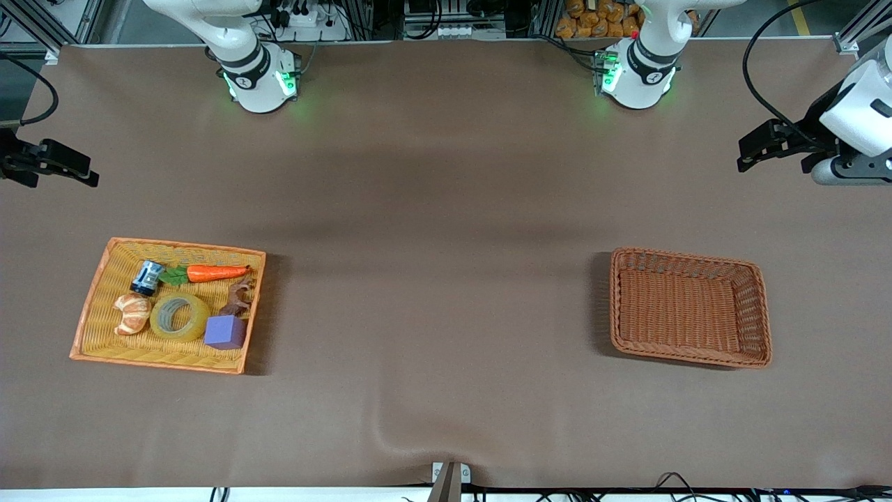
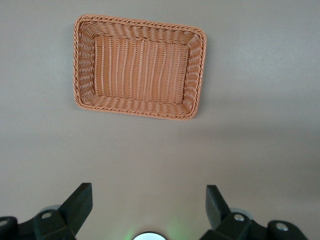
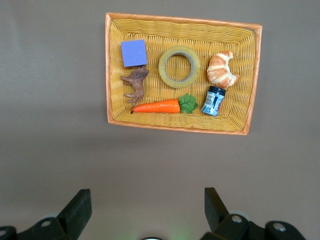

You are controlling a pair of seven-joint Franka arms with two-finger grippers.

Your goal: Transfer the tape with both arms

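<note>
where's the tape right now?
The tape lies flat in the yellow basket toward the right arm's end, between the purple block and the orange toy.

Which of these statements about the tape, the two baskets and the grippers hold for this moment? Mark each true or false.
1. The tape lies flat in the yellow basket, among other items. True.
2. The brown basket holds the purple block. False: the brown basket holds nothing; the purple block sits in the yellow basket, beside the tape.
3. The right gripper is shut on the tape. False: it is open, over bare table toward the right arm's end, holding nothing.
4. The left gripper is open, over bare table at the left arm's end. True.
5. The toy carrot lies farther from the front camera than the tape. True.
</note>
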